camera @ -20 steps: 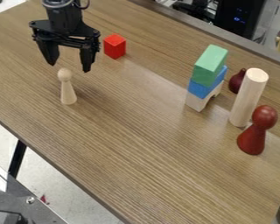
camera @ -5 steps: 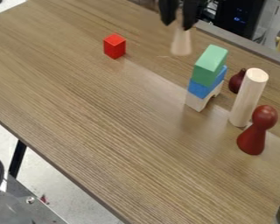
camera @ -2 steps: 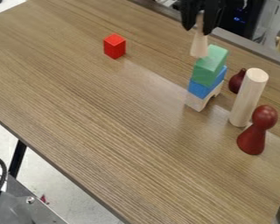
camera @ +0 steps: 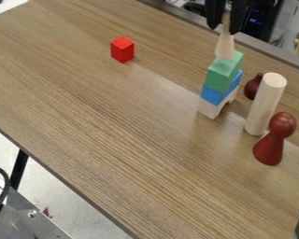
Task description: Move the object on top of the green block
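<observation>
We look down at a slant on a wood-grain desk (camera: pixel 127 121), with a black case (camera: pixel 265 27) showing small blue lights beyond its far edge. At the far right side of the desk, we see the hand (camera: pixel 224 28) above a stack of blocks. Its fingers are parted only by the pale wooden peg (camera: pixel 224 48) between them, gripping it by its upper part. The peg hangs upright, its wide base at the top of the green block (camera: pixel 223 76); we cannot tell whether the two touch. That block stands on a blue block (camera: pixel 213 95), which sits on a pale arch block (camera: pixel 208 109).

Right of the stack we have a dark red pear-shaped piece (camera: pixel 252 87), partly behind a tall wooden cylinder (camera: pixel 263 107). A red-brown peg figure (camera: pixel 268 148) stands just nearer to us. Well to the left of the stack, a red cube (camera: pixel 122 50) rests on the far part of the desk.
</observation>
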`<state>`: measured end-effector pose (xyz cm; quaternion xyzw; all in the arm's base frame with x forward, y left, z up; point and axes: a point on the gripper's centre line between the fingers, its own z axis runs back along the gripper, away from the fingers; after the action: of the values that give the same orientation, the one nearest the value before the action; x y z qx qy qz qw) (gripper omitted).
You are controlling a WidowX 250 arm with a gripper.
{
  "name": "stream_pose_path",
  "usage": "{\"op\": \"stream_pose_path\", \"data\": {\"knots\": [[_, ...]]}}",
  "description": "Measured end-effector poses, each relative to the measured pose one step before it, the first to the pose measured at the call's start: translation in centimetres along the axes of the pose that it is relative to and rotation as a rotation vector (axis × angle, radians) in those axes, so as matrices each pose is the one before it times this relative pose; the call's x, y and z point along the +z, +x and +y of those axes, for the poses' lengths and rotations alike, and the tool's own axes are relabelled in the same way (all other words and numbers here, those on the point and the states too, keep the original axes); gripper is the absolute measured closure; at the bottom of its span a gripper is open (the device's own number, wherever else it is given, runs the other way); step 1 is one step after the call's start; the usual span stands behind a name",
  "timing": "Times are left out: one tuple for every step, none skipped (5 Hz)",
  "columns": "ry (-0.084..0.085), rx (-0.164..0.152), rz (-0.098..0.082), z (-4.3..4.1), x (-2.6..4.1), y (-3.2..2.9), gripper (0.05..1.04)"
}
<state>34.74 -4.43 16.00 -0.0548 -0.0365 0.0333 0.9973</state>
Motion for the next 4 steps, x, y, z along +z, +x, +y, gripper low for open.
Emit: {"op": "stream_pose_path", "data": {"knots": [[0.0030, -0.0153, -0.0166, -0.765, -0.080, 0.128, 0.752], [0.0095, 0.0029, -0.0075, 0.104, -0.331, 0.268, 0.752], [0.0012, 0.0025, -0.0032, 0.002, -0.482, 0.080, 0.752], [0.0074, -0.0049, -0.0103, 0.094, -0.224, 0.097, 0.752]]}}
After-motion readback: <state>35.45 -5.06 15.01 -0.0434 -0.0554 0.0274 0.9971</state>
